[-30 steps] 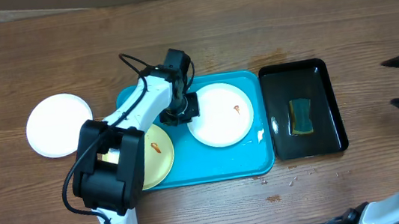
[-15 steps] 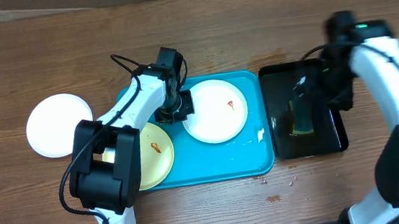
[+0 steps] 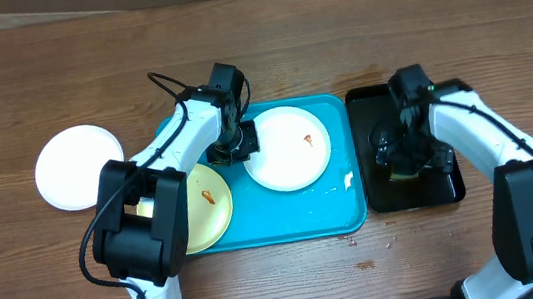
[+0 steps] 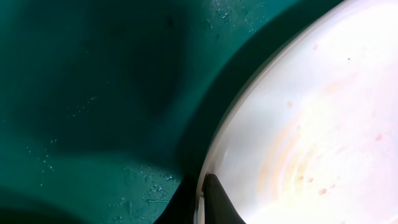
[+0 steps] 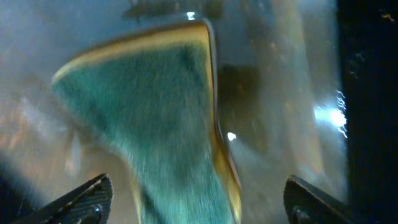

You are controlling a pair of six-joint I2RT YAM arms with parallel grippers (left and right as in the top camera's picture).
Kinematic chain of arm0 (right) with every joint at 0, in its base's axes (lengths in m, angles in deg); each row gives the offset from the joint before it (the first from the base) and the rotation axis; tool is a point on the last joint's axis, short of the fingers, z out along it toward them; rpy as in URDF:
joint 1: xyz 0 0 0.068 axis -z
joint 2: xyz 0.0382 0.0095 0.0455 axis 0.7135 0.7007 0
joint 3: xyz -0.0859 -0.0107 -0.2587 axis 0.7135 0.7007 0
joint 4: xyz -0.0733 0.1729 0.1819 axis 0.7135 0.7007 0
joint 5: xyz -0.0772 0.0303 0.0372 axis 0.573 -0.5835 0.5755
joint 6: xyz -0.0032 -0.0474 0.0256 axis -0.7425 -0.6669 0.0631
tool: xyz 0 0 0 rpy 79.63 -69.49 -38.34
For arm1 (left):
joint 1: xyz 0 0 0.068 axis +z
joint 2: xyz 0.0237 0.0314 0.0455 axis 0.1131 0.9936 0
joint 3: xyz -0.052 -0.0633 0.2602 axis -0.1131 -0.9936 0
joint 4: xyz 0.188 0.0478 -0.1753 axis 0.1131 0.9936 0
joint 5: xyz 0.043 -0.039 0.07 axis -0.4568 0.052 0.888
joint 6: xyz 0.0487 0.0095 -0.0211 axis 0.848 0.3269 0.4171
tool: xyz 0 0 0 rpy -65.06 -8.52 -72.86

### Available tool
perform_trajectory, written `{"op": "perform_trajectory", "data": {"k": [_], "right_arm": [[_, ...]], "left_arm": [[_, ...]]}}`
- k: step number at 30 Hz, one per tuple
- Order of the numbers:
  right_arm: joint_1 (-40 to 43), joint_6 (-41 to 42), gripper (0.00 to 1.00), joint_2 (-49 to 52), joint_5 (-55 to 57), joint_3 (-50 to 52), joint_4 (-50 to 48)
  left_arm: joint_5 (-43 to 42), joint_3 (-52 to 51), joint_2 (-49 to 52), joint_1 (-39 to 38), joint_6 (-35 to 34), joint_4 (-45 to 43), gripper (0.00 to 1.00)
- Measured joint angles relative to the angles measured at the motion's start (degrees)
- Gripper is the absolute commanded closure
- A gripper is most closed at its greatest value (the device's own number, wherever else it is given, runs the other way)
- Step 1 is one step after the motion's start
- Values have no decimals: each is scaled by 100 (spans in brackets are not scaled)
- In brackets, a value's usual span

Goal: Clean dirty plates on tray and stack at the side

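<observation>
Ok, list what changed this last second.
The right pincer swung in from the table's right edge and hangs open over the sponge in the black tray. The left pincer, shut on the smeared white plate, dragged it slightly left. The yellow-green plate, off-tray white plate and cyan tray stayed put.

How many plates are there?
3: a white plate on the table beside the tray; a second white plate and a yellow plate, half under an arm, on the tray.

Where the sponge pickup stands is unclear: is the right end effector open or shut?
Open: the right wrist view shows the right end effector, fingertips wide apart, green sponge between them.
</observation>
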Motion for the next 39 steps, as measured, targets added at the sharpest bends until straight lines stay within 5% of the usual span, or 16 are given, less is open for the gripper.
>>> {"op": "perform_trajectory", "data": {"k": [5,8,10,12,15,20,26,29,31,32,33,34,39], "right_arm": [[-4,22,92,0,13,315,-529],[-4,39,96,0,11,319,-494],[-2,7,85,-4,-28,319,-413],[-2,-111,43,-4,-107,319,-332],[-2,-446,5,-4,-232,299,-203],[-2,-728,2,-4,-273,282,-481],[-2,-837,33,-4,-223,267,-1043],[-2,-857,96,-4,-199,267,-1132],[0,-852,96,-2,-201,267,-1130],[0,-837,79,0,-203,267,-1134],[0,-813,33,2,-201,267,-1145],[0,-811,8,2,-197,267,-1143],[0,-879,4,2,-205,234,-846]], "left_arm": [[0,0,0,0,0,2,96],[0,0,0,0,2,2,95],[2,0,0,0,2,2,93],[7,0,0,0,4,2,91],[24,-2,0,0,4,2,90],[50,-7,0,0,4,2,89],[52,-7,0,0,4,2,89],[52,-11,0,0,9,2,89],[52,-11,0,0,20,0,89],[55,-11,0,0,20,0,89],[55,-11,0,0,22,0,88],[55,-11,0,0,22,2,88],[70,-11,0,0,22,2,87]]}}
